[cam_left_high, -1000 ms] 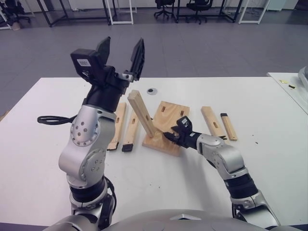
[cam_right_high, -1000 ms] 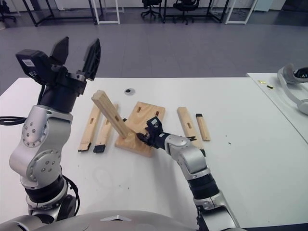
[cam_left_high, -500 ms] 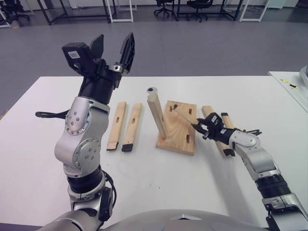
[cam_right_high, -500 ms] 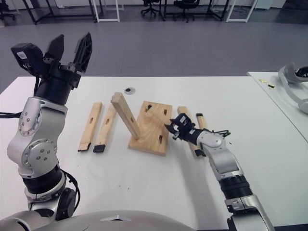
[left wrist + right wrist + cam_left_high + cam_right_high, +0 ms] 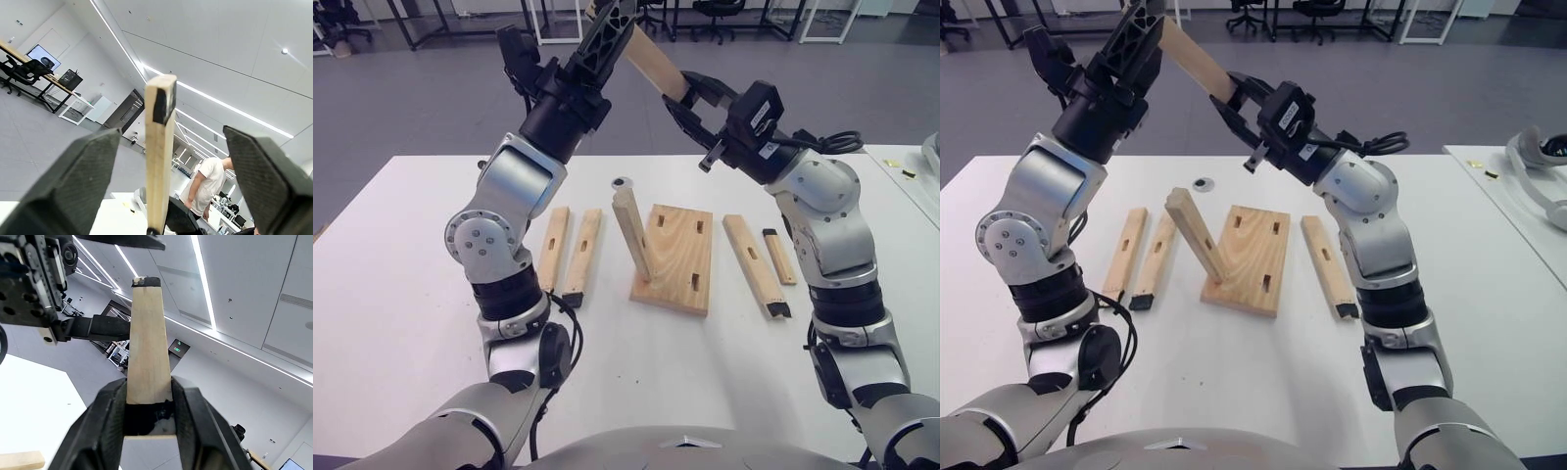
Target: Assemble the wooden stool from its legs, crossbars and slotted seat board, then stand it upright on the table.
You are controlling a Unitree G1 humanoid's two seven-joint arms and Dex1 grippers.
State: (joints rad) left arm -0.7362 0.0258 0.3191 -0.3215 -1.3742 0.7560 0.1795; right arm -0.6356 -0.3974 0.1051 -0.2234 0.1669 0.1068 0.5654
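My right gripper (image 5: 690,95) is raised high over the table's far side, shut on the lower end of a wooden crossbar (image 5: 651,61) that slants up to the left. In the right wrist view both fingers (image 5: 111,404) clamp that crossbar (image 5: 148,357). My left gripper (image 5: 171,132) is also raised and open, its fingers (image 5: 83,171) standing wide on either side of the crossbar's upper end (image 5: 160,147) without touching it. On the table lies the slotted seat board (image 5: 677,264) with one leg (image 5: 631,233) standing tilted in it.
Two wooden pieces (image 5: 554,250) (image 5: 583,250) lie left of the board; a long piece (image 5: 754,262) and a short one (image 5: 779,257) lie to its right. A small round grey cap (image 5: 624,183) sits behind the board. A second table (image 5: 1518,196) stands at the far right.
My right arm rose from table level beside the board, carrying a wooden crossbar high. My left gripper swung right and up to straddle that crossbar's upper end.
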